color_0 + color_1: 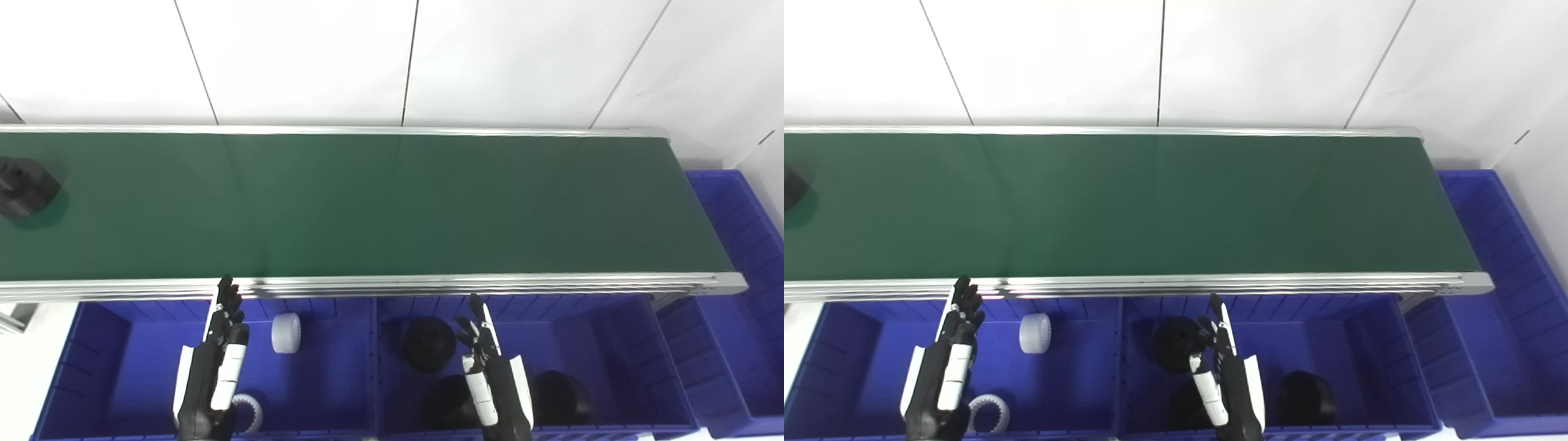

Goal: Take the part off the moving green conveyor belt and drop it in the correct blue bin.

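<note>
A black round part sits on the green conveyor belt at its far left end; in the right eye view only its edge shows. My left hand is open and empty, held over the left blue bin just in front of the belt's near rail. My right hand is open and empty over the middle blue bin. Both hands are far from the black part.
The left bin holds a white cylinder and a white toothed ring. The middle bin holds three black round parts, one of them near the belt. A third blue bin stands at the belt's right end. A white wall stands behind.
</note>
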Motion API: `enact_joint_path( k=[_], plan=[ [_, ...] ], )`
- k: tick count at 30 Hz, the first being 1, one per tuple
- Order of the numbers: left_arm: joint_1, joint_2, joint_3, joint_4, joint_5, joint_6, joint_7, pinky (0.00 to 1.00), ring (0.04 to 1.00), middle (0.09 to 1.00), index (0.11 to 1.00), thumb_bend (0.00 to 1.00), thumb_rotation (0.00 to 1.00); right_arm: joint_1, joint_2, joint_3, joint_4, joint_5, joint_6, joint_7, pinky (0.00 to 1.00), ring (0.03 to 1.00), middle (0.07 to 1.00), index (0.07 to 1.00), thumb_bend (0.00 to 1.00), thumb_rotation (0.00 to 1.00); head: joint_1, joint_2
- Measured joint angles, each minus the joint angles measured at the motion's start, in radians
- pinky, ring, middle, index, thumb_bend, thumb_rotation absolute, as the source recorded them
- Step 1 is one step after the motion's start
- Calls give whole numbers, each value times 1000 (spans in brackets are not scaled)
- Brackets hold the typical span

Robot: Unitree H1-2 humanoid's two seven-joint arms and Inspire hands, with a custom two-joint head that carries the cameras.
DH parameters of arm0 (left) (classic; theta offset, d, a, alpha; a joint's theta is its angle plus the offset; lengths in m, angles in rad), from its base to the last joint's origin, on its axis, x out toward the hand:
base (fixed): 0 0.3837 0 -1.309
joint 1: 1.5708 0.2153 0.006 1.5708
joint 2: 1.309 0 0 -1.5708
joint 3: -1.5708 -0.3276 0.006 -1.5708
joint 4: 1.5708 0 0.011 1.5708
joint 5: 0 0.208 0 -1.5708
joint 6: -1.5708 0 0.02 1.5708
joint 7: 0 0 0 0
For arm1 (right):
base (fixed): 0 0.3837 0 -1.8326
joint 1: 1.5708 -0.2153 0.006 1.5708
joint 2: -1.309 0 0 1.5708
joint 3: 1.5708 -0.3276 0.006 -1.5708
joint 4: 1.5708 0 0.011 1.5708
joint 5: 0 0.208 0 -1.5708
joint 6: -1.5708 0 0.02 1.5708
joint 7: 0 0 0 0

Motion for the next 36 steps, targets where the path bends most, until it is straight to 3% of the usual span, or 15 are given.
enact_joint_path(
  k=[36],
  plan=[
    [-5,17,-6,7,1,-22,0,1000,1000,1000,1000,673,890,-1,1,0,9,11,0,4,877,916,993,1000,731,1000,6,-9]
  ],
)
